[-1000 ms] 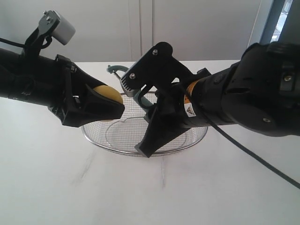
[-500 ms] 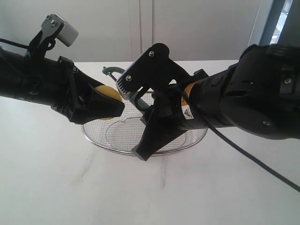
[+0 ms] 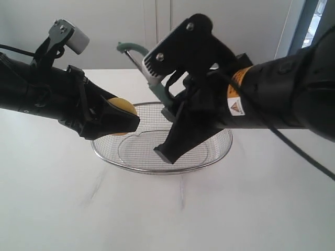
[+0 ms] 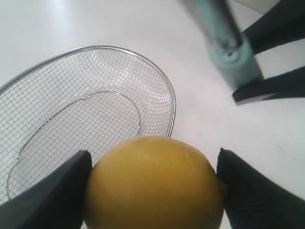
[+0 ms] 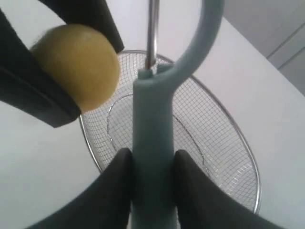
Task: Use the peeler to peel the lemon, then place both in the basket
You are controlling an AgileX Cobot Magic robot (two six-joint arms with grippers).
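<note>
lemon clamped between both fingers of left gripper, held well above the basket's left edge. right gripper grasps peeler by its handle, head raised above the basket, clear of the lemon.

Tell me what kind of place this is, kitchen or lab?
Probably a lab test bench rather than a kitchen: a plain white table, pale wall panels behind it, and just a wire basket, lemon and peeler as props.
</note>
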